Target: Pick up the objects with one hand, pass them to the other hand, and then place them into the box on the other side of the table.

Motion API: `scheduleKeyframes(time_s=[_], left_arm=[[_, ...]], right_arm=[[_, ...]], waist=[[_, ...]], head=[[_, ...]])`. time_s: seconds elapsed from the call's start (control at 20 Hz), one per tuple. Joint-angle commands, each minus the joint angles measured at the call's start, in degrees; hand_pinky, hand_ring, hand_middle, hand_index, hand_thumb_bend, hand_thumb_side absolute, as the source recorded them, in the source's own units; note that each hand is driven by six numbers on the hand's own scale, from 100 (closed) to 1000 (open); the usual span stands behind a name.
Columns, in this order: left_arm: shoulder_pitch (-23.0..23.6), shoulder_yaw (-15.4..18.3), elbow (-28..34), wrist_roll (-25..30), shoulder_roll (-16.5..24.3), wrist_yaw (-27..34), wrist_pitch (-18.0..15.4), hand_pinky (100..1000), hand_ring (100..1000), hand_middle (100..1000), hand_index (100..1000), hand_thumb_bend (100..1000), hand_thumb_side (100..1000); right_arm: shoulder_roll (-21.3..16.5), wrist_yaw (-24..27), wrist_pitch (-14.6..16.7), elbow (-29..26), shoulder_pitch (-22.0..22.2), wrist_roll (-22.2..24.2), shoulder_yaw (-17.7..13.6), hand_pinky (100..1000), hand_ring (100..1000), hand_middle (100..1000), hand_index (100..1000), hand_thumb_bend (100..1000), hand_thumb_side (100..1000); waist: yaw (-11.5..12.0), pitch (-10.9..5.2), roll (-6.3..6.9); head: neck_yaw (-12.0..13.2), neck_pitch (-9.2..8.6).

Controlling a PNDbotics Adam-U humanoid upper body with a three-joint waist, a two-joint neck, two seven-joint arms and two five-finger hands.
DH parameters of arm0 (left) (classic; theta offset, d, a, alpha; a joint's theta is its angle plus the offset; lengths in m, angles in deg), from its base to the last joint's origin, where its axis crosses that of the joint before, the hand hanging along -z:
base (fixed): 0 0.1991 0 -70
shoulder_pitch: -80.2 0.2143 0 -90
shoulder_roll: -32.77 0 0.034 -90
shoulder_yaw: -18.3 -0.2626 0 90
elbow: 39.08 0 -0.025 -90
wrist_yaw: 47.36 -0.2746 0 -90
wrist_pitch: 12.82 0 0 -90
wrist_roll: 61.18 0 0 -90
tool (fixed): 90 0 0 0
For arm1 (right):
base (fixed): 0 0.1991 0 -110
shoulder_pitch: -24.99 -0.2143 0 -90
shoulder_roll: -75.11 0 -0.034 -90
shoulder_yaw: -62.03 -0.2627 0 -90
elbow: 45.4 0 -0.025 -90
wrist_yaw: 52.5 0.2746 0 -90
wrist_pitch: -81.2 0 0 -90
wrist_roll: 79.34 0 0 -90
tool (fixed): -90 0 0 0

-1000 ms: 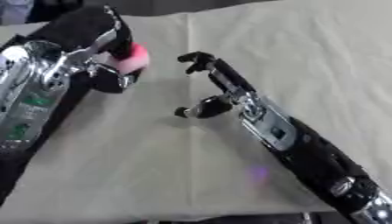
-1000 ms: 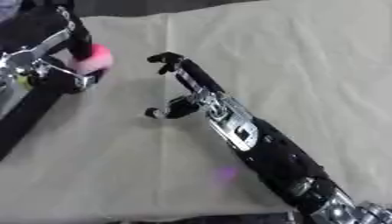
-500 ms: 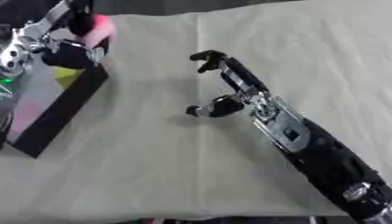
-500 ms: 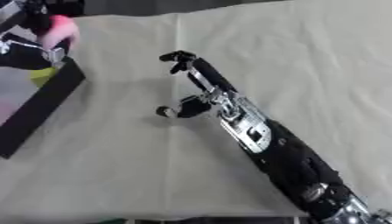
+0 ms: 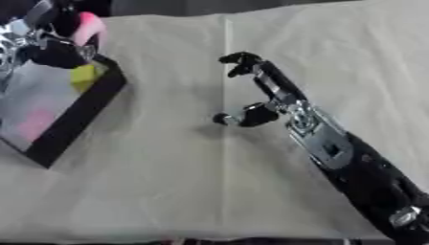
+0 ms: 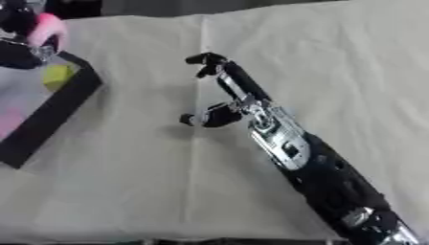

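My left hand (image 5: 52,47) is at the upper left, its fingers curled round a pink object (image 5: 88,27), held over the far corner of the black-walled box (image 5: 84,107). Inside the box lie a yellow piece (image 5: 83,76) and a pink patch (image 5: 33,125). My right hand (image 5: 260,91) reaches from the lower right to the middle of the table, fingers and thumb spread apart, holding nothing.
A beige cloth (image 5: 167,182) with a centre crease covers the table. The box stands at the left edge. My right forearm (image 5: 352,167) lies diagonally across the lower right part of the cloth.
The view has shifted, so the box now shows further right. My left hand with the pink object has moved over the box. My right hand stays open at the middle.
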Motion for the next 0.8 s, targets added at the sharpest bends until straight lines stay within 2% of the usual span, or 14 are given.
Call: scheduleKeyframes(time_s=[0.05, 0.4, 0.8], left_arm=[[0.1, 2.1, -0.8, -0.8, 3.2, 0.8, 1.1, 630, 517, 376, 383, 173, 100], [1.7, 3.8, -4.5, -2.7, 4.7, 2.1, 2.7, 631, 521, 381, 387, 172, 100], [1.5, 4.3, -11.9, -4.3, 5.3, 2.9, 3.2, 640, 536, 400, 400, 177, 100]], right_arm=[[-0.9, 0.9, -0.2, -2.3, -1.2, -0.3, -0.5, 824, 737, 835, 858, 681, 100], [-1.3, 2.2, -0.5, -5.0, -1.4, -0.3, -0.2, 823, 735, 833, 857, 679, 100], [-1.5, 2.9, -1.5, -7.1, -1.7, -0.6, -0.2, 820, 730, 828, 854, 675, 100]], waist=[[-0.1, -1.6, -0.9], [-0.5, -1.37, -1.36], [-1.0, -1.04, -1.87]], head=[[1.9, -0.14], [5.0, -0.14], [7.9, -0.14]])
